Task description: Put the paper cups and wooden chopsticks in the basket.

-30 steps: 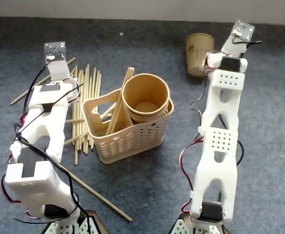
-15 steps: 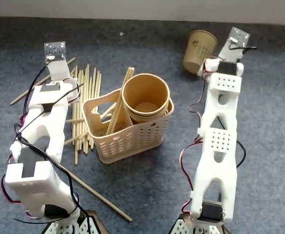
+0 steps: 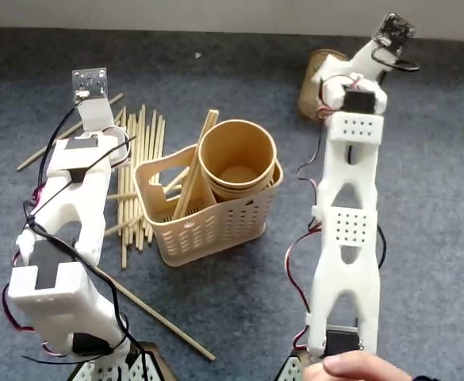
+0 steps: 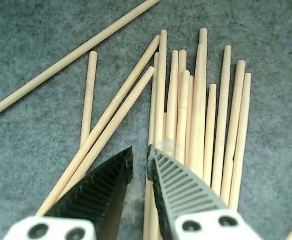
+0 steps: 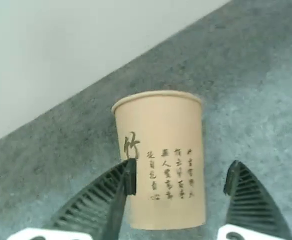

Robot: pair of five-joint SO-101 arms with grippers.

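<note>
A cream basket [image 3: 216, 226] stands mid-table holding stacked paper cups [image 3: 238, 163] and a few chopsticks [image 3: 196, 163]. A row of loose wooden chopsticks [image 3: 140, 159] lies left of it on the grey carpet. My left gripper [image 4: 140, 157] hovers shut just above those chopsticks [image 4: 195, 115], with nothing between its fingers. One more paper cup [image 3: 315, 79] lies on its side at the far right. In the right wrist view that cup [image 5: 160, 150] sits beyond the fingers of my open right gripper [image 5: 181, 177]; neither finger [image 5: 121, 187] touches it.
A long chopstick [image 3: 160, 317] lies diagonally near the left arm's base, and another [image 3: 65, 143] angles off to the far left. A pale wall [image 5: 61, 50] runs just behind the cup. The right arm [image 3: 357, 127] stretches far across the carpet.
The right arm has stretched farther and swung left, bringing its open fingers above the cup, which tipped and shifted slightly. The left arm has not moved.
</note>
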